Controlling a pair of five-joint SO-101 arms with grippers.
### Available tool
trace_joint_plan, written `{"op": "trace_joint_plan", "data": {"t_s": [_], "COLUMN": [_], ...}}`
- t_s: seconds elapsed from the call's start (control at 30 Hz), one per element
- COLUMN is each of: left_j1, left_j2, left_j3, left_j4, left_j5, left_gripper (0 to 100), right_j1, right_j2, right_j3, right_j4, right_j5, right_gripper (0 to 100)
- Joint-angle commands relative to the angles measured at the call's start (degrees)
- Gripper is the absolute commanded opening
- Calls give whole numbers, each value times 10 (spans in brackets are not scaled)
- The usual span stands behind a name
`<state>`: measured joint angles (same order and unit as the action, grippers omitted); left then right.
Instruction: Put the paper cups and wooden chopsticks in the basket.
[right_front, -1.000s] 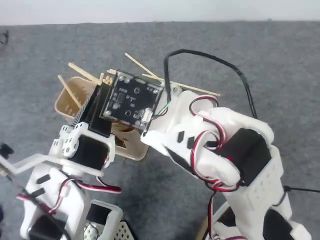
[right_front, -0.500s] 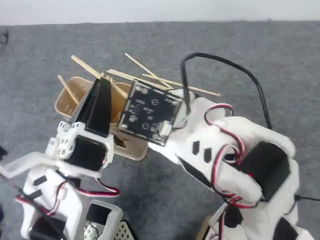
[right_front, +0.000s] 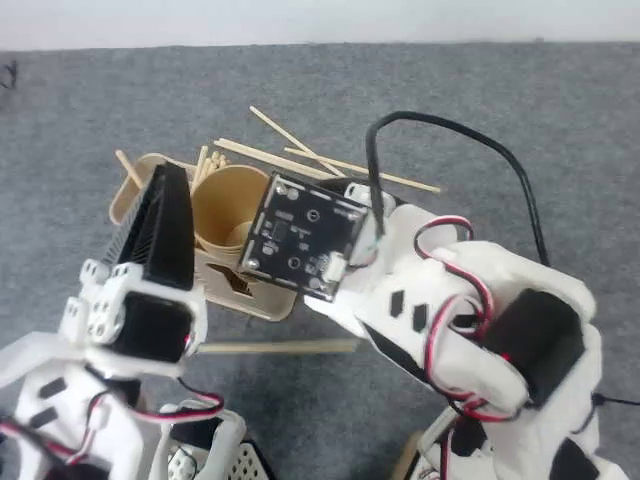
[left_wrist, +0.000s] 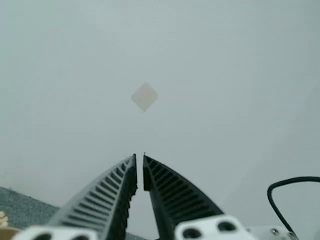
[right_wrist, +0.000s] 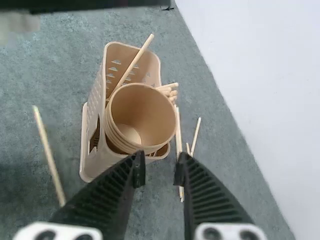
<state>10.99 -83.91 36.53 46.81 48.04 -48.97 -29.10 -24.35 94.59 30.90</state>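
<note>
My right pincer (right_wrist: 159, 157) hung slightly apart and empty above the stack of tan paper cups (right_wrist: 137, 115) in the beige plastic basket (right_wrist: 89, 162). My left pincer (left_wrist: 139, 157), tips together, pointed up, likely so it was out of the way. Some thin wooden chopsticks (right_front: 330, 165) lay outside at the basket's two o'clock, another chopstick (right_front: 280, 347) at five.

I count one beige slotted plastic basket (right_wrist: 95, 125). One nested stack of tan paper cups (right_wrist: 137, 117); the number of cups I cannot tell. Thin pale wooden chopsticks (right_front: 400, 179): four behind, two of them crossed, one in front, one leaning inside, plus an uncountable bundle.
</note>
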Motion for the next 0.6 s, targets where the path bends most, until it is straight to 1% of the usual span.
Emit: {"op": "trace_joint_plan", "data": {"t_s": [0.0, 0.1, 0.17, 0.23, 0.3, 0.4, 0.47, 0.57], "left_j1": [-4, -66, -121, -178, -241, -368, -445, -544], "left_j2": [-2, -3, -15, -40, -72, -127, -164, -211], "left_j3": [22, 24, 15, 12, 23, 74, 128, 225], "left_j4": [9, 27, 30, 31, 39, 85, 117, 120], "left_j5": [-9, -53, -67, -88, -127, -190, -215, -236], "left_gripper": [11, 13, 13, 13, 13, 13, 13, 13], "right_j1": [44, 108, 144, 151, 141, 116, 92, 56], "right_j2": [-15, -8, -7, -12, -13, -14, -14, -14], "right_j3": [14, 22, 65, 137, 215, 338, 418, 525], "right_j4": [-7, 40, 58, 57, 48, 13, -32, -111], "right_j5": [25, 39, 51, 77, 107, 140, 156, 170], "right_gripper": [109, 111, 109, 108, 108, 109, 108, 108]}}
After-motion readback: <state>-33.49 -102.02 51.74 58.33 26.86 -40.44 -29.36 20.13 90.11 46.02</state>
